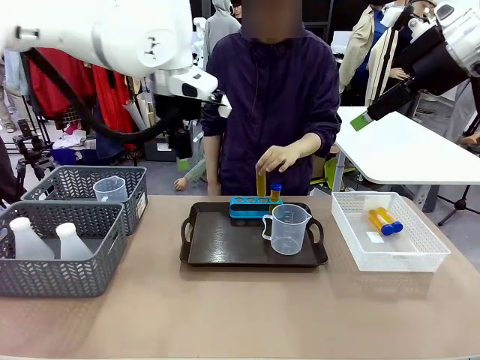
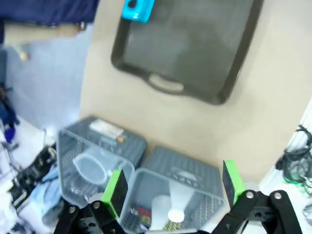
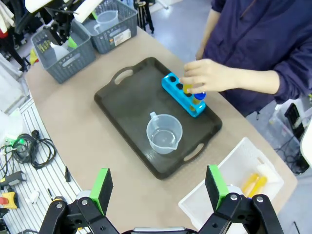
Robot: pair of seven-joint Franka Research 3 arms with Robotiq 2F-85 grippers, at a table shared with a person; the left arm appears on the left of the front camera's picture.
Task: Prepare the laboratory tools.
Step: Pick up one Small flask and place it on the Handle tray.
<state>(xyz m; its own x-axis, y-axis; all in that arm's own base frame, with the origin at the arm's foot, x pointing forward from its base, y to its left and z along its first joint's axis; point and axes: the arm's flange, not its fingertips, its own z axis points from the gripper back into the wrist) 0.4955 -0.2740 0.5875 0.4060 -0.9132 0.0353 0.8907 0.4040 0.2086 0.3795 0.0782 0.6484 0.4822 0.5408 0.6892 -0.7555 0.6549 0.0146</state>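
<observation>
Tan table [image 1: 240, 315] shared with a person at the far side, and both arms are up off it. Left gripper [image 2: 174, 187] hangs high, fingers spread wide with nothing between them. Straight below, framed between those two fingers, sits a grey basket [image 2: 190, 168] with a white flask [image 2: 171, 208] standing in it. The front view shows two flasks [image 1: 26, 238] there, side by side. Just outside the finger at picture left is the other grey basket [image 2: 105, 141], a second jug [image 2: 90, 168] inside. Well beyond the fingertips lies the dark tray [image 2: 195, 48], with the blue rack [image 2: 138, 9] at its far edge.

Right gripper [image 3: 158, 186] is high too, fingers wide apart and empty. Ahead of its tips, roughly centred between them, the clear jug [image 3: 164, 134] stands upright on the tray. Farther out along the fingers, the person's hand [image 3: 207, 75] is at the rack, pinching an amber tube [image 1: 261, 184] upright over a slot; whether it is seated I cannot tell. One capped tube [image 1: 276, 191] stands in the rack just beside it. Close by the finger at picture right is the white basket [image 3: 229, 170], with two more tubes [image 3: 253, 184] lying side by side in it.
</observation>
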